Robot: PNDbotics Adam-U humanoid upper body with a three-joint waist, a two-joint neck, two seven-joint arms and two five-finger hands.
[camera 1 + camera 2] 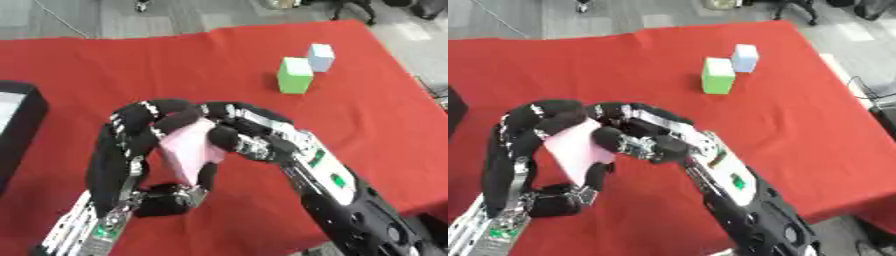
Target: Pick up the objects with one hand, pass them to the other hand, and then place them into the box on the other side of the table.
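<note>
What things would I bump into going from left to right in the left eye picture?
Black box → left hand → pink block → right hand → green block → pale blue block. All but the hands and the pink block sit on the red tablecloth.

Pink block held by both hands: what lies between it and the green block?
The right hand's fingers and bare red tablecloth separate the pink block from the green block, clearest in the left eye view.

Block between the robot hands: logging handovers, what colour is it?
Pale pink block, clearest in the left eye view.
</note>
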